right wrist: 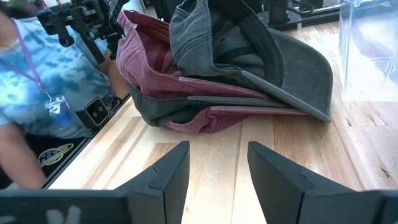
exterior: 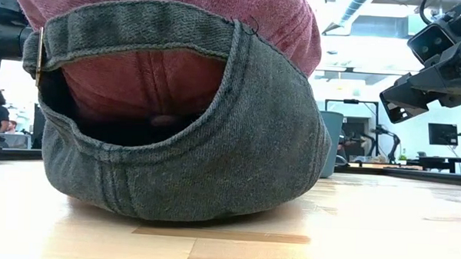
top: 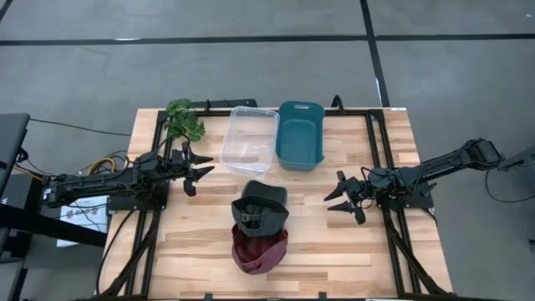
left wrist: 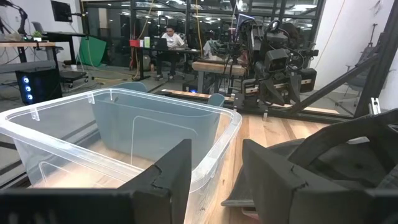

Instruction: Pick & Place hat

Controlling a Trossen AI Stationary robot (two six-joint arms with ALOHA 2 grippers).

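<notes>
Four caps lie stacked at the table's middle near the front: a dark grey cap [top: 260, 206] rests on a maroon cap [top: 259, 249], which lies on another grey cap and another maroon one. They fill the low view [exterior: 184, 128] and show in the right wrist view [right wrist: 236, 68]. My left gripper [top: 199, 170] is open, left of the caps, next to the clear bin. My right gripper [top: 343, 201] is open, right of the caps, a little above the table. Neither touches anything.
A clear plastic bin [top: 251, 140] and a teal bin [top: 300, 134] stand side by side at the far middle. A green plant [top: 184, 119] sits at the far left. A person in a blue shirt [right wrist: 31, 93] stands beyond the table's front edge.
</notes>
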